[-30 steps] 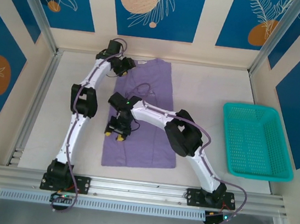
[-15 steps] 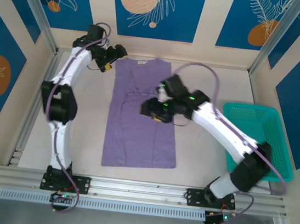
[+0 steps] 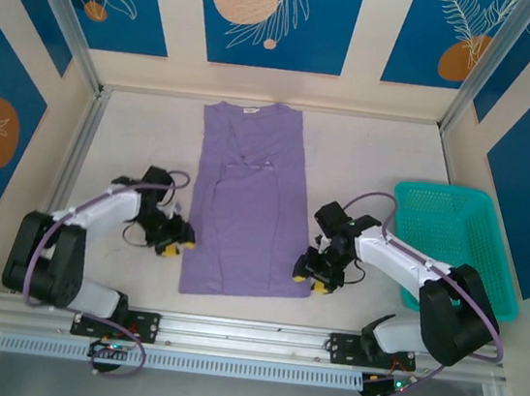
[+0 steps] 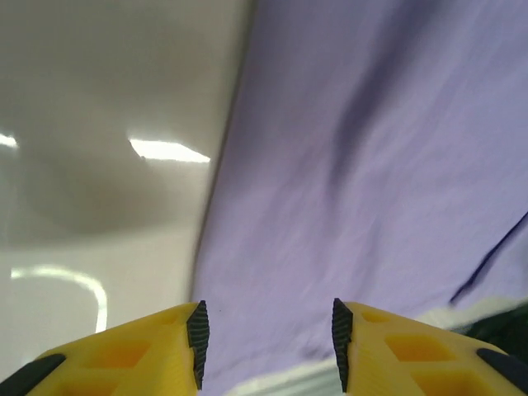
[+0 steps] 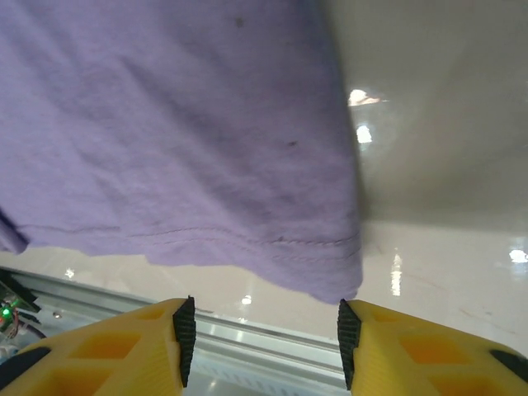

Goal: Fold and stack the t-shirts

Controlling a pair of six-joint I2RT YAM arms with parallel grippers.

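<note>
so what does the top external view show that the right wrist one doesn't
Top external, not right wrist: the whole length of the purple t-shirt, laid as a long strip with its collar at the far end, the teal basket off to its right, and the left gripper beside the shirt's left edge.

Right wrist, not top external: the stitched hem at the shirt's near right corner up close, and the right gripper with its yellow fingers apart, nothing between them.

Both: the t-shirt, the pale table and the right gripper.
</note>
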